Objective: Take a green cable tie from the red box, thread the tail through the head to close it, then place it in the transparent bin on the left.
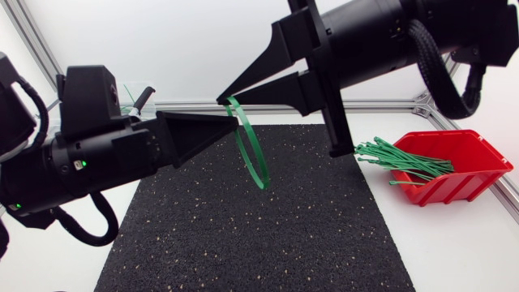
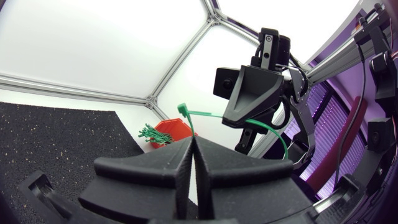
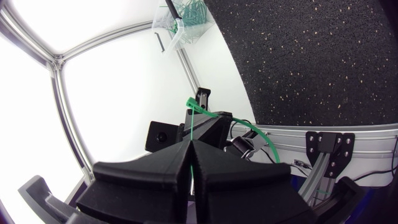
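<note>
Above the speckled black foam mat [image 1: 243, 235], the left gripper [image 1: 235, 122] and right gripper [image 1: 220, 99] meet tip to tip. Each has its jaws pinched on the thin green plastic cable tie [image 1: 258, 162], which hangs looped between them. Probably one steadies the head while the other draws the tail, but the threading is too small to confirm. Beyond lie the red plastic box [image 1: 474, 158] of spare ties [image 1: 401, 158] and, far left, the transparent bin [image 3: 177, 28] where this one belongs.

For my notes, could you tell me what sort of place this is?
Likely a robot test bench: left gripper and right gripper holding a cable tie over a black mat beside a red box.
</note>
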You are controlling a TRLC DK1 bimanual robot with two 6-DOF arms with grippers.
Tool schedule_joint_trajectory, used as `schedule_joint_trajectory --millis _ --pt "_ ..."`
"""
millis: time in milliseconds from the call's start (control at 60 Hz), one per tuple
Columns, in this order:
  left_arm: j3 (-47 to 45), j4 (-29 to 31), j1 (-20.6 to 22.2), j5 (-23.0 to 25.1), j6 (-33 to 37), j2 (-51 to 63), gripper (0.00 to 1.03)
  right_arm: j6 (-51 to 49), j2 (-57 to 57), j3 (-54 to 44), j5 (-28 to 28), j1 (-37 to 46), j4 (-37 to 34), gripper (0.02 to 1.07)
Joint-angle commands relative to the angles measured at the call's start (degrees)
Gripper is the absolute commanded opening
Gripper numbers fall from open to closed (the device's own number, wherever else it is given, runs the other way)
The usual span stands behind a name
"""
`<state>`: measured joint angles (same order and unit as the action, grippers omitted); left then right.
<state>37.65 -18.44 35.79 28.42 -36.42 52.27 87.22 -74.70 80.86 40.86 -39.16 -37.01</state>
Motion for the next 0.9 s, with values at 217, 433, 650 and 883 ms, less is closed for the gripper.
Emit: schedule_joint_trajectory --millis 217,433,650,883 --pt "0.8 -1.0 -0.4 0.8 -1.3 1.5 0.03 2.0 1.3 -1.8 0.1 -0.1 0.6 0.08" --pt "0.9 -1.2 -0.5 0.8 -1.3 1.8 0.03 2.0 1.8 -2.1 0.1 0.0 0.8 0.08" --pt "1.0 -1.3 -0.9 0.8 -1.1 2.1 0.03 2.0 2.8 -2.3 0.1 0.1 0.6 0.08" --pt "1.2 -1.3 -1.2 0.9 -1.1 2.2 0.03 2.0 2.9 -2.6 0.0 0.4 0.8 0.08"
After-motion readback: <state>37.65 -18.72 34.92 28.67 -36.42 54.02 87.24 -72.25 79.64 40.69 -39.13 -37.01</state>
